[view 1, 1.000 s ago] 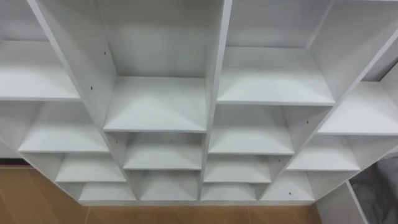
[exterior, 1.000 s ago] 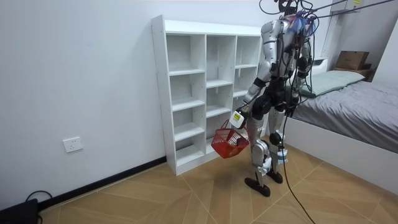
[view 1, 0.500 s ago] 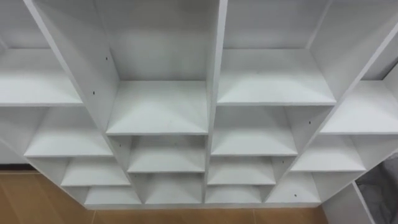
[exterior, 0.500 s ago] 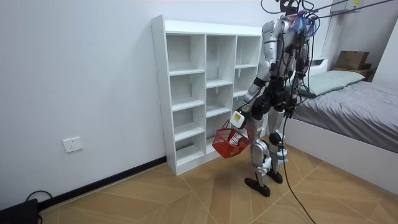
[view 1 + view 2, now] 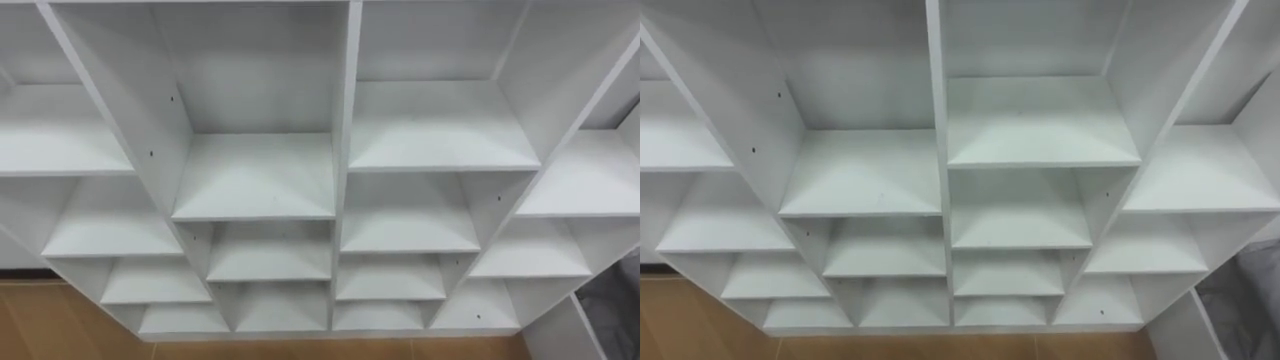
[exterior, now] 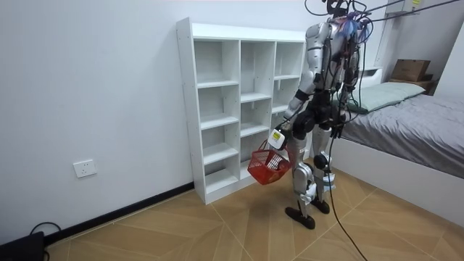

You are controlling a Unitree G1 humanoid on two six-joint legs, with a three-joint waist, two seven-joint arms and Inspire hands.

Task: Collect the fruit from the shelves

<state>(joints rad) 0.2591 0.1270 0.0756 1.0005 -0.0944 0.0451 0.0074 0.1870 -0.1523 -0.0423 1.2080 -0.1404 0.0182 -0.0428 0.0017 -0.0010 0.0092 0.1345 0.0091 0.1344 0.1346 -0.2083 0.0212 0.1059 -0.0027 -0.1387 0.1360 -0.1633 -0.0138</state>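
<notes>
The closet (image 5: 340,190) is a white unit of open square compartments with bare white boards, and I look down into it from close by. In the room view I stand upright facing the closet (image 6: 239,101), about a step away from it. My left hand (image 6: 276,139) hangs low at my side, shut on the handle of a red wire basket (image 6: 268,167). The basket hangs at knee height in front of the closet's lower compartments.
A bed (image 6: 413,123) with grey bedding stands close behind me on the room view's right; its grey edge (image 5: 620,300) shows at the lower right. A cardboard box (image 6: 409,69) sits beyond the bed. Open wooden floor (image 6: 217,232) lies on the room view's left.
The eye view has drifted so the shelves sit slightly lower and to the right in the picture; that is the camera's own shift. My stance and the basket look the same.
</notes>
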